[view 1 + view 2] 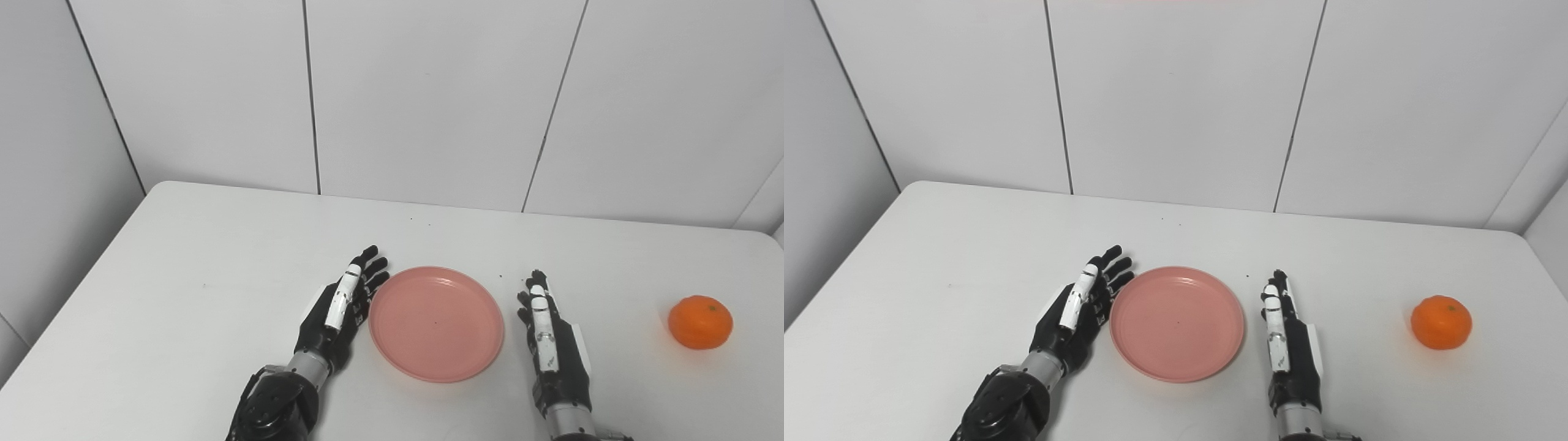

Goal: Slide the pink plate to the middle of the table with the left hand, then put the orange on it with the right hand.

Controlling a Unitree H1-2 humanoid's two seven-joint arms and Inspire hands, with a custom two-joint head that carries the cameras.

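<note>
The pink plate [436, 323] lies flat and empty near the middle front of the white table [214, 257]. My left hand [340, 309] is open with fingers straight, its edge at the plate's left rim; I cannot tell if it touches. My right hand [548, 334] is open and empty, standing on edge a little right of the plate, apart from it. The orange [700, 322] sits on the table at the far right, well away from my right hand. In the right eye view the plate [1176, 323] and the orange [1441, 322] show the same layout.
White panelled walls [429, 98] close the table at the back and left. The table's rounded back corners show at left and right. A few tiny dark specks lie on the tabletop behind the plate.
</note>
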